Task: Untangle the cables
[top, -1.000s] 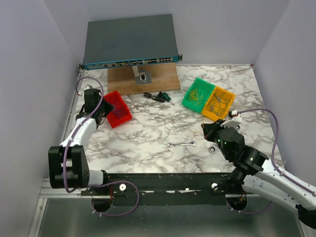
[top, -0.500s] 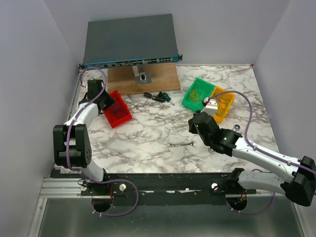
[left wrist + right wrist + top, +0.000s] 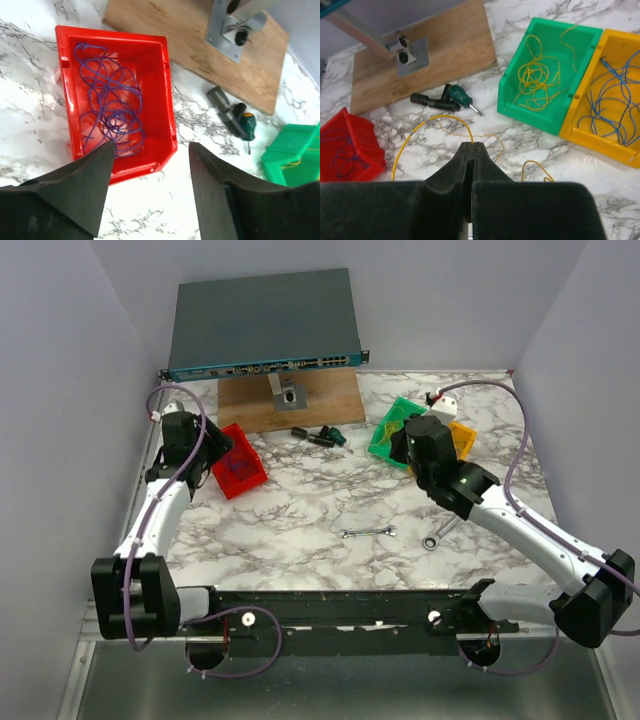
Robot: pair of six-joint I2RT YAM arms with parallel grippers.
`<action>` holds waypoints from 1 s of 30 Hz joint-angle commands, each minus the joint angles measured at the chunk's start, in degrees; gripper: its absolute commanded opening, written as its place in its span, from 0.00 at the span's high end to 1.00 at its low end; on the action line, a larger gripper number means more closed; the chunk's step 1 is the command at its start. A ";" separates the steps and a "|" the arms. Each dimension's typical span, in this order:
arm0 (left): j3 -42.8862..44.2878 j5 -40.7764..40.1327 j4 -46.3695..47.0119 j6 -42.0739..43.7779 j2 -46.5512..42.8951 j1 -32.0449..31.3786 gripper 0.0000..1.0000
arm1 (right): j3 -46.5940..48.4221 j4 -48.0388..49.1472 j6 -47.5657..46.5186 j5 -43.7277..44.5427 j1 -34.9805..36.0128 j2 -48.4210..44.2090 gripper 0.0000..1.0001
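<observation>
The cables are thin wires sorted by colour. A tangle of purple-blue wires (image 3: 110, 95) lies in the red bin (image 3: 170, 115). My left gripper (image 3: 150, 190) hangs open just above the bin's near corner, and one strand runs up beside its left finger (image 3: 85, 190). My right gripper (image 3: 471, 146) is shut on a yellow wire (image 3: 448, 116) that arcs to the left over the marble. In the top view the right gripper (image 3: 403, 445) hovers by the green bin (image 3: 385, 440), and the left gripper (image 3: 207, 455) is at the red bin (image 3: 240, 468).
The green bin (image 3: 530, 112) holds yellow wires, and the yellow bin (image 3: 590, 135) beside it holds blue ones. A screwdriver and bits (image 3: 320, 436) lie mid-table. Two wrenches (image 3: 368, 533) (image 3: 440, 535) lie near the front. A wooden board (image 3: 290, 400) and a network switch (image 3: 265, 320) stand at the back.
My left gripper has opened over the red bin. My right arm swung from the front right toward the green bin, staying shut on the yellow wire.
</observation>
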 commanded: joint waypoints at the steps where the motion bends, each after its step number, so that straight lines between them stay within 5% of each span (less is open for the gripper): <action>1: -2.83 4.10 1.58 0.16 -7.21 -1.38 0.31 | 5.12 -0.07 -3.31 -2.71 -3.93 3.15 0.99; 4: -6.41 4.85 3.90 -0.06 -14.17 -4.71 0.02 | 7.66 0.01 -4.30 -2.46 -5.90 5.59 0.99; 16: -19.53 4.38 11.44 4.20 -30.75 -19.88 0.01 | 14.95 0.83 -7.86 -1.20 -13.38 16.24 0.99; 30: -34.19 4.11 27.37 10.13 -37.82 -23.56 0.01 | 21.94 0.08 -13.05 1.47 -18.54 24.19 0.99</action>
